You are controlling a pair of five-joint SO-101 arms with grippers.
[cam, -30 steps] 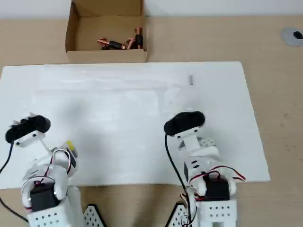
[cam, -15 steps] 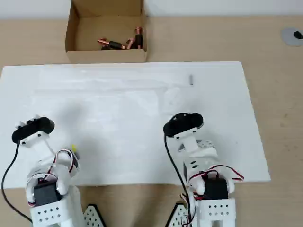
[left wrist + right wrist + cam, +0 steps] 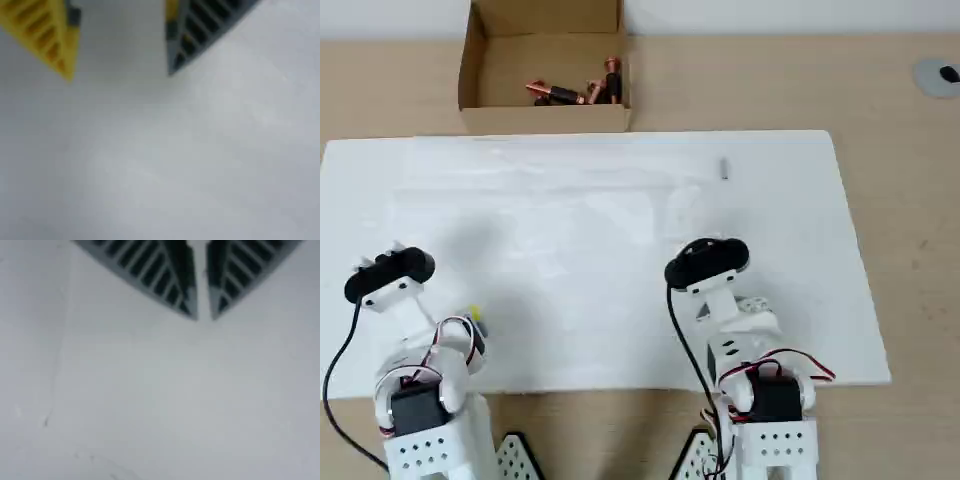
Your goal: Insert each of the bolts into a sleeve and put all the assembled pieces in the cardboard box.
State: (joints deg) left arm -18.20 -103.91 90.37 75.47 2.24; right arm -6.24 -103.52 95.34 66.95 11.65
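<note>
Left arm point(image 3: 420, 350): sits folded at the near-left corner of the white sheet point(image 3: 590, 250), base just off the sheet's near edge, black wrist camera out over the sheet's left margin.

Left gripper point(image 3: 119, 75): hangs close above the sheet's bare white surface, pointing down at it. 1 yellow ribbed finger point(image 3: 52, 40) and 1 dark ribbed finger point(image 3: 200, 30), tips set wide apart. Grips nothing, with plain sheet in the gap.

Right arm point(image 3: 735, 330): stands at the sheet's near edge, right of its middle, folded the same way, black wrist camera reaching a little further in over the sheet.

Right gripper point(image 3: 203, 316): also points straight down at the sheet from close above. 2 dark ribbed fingers point(image 3: 150, 265), drawn together to a thin slit. Clamps nothing.

Small dark mark point(image 3: 724, 168): lies on the sheet near its far edge, right of centre. Too small to tell what it is.

Cardboard box point(image 3: 545, 120): rests on the wooden table point(image 3: 910, 200) just beyond the sheet's far edge, over the sheet's left half, open at the top.

Assembled pieces point(image 3: 575, 92): lie inside the box as a small cluster of copper-coloured and black parts, touching or overlapping, gathered toward the box end nearer the sheet's middle. Exact count hard to tell.

Grey disc point(image 3: 938, 77): sits on the table past the sheet's far-right corner, well apart from it.
</note>
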